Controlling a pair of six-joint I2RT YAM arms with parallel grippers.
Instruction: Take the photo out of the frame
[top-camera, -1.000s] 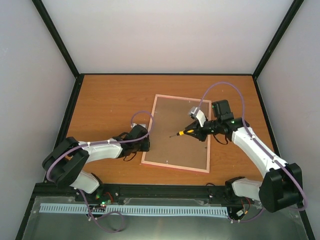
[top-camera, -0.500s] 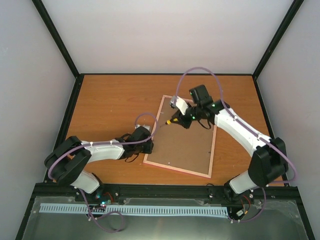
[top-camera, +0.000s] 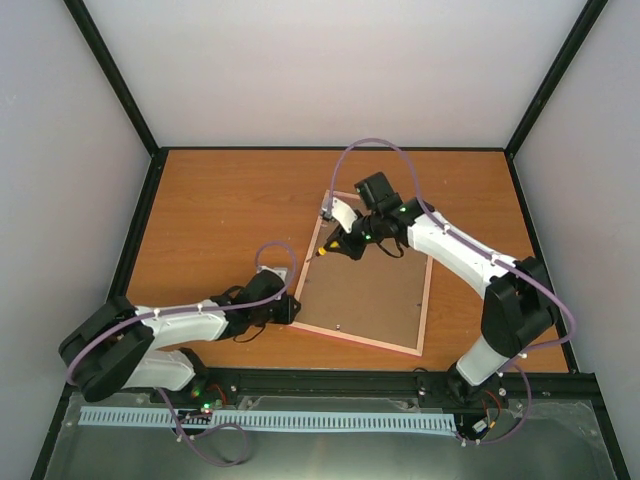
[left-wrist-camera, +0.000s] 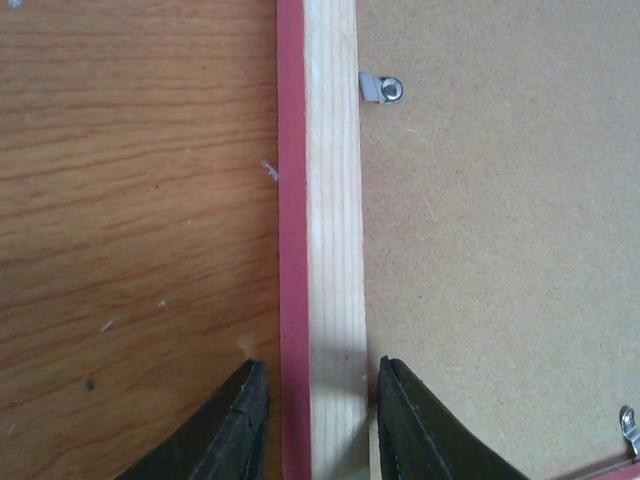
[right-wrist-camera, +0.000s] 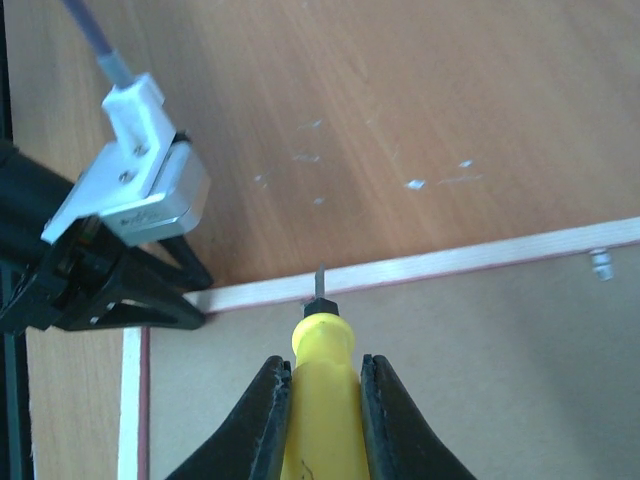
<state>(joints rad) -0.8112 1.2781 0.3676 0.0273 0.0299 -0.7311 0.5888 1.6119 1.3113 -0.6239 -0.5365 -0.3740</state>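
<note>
The frame lies face down on the table, pink border around a brown backing panel. The photo is hidden under the panel. My left gripper straddles the frame's left rail near its near-left corner, one finger on the table side and one on the panel side, closing on the rail. My right gripper is shut on the yellow-handled screwdriver. The screwdriver's tip points at the frame's pale left rail near its middle, close to my left wrist camera.
Small metal clips hold the panel at the rail, at the near edge and on the far rail. Bare wooden tabletop lies left of the frame. Black enclosure posts and white walls ring the table.
The right gripper carried the screwdriver from over the panel's middle to the frame's left edge. The frame turned slightly on the table, and the left gripper drew back toward the near-left corner.
</note>
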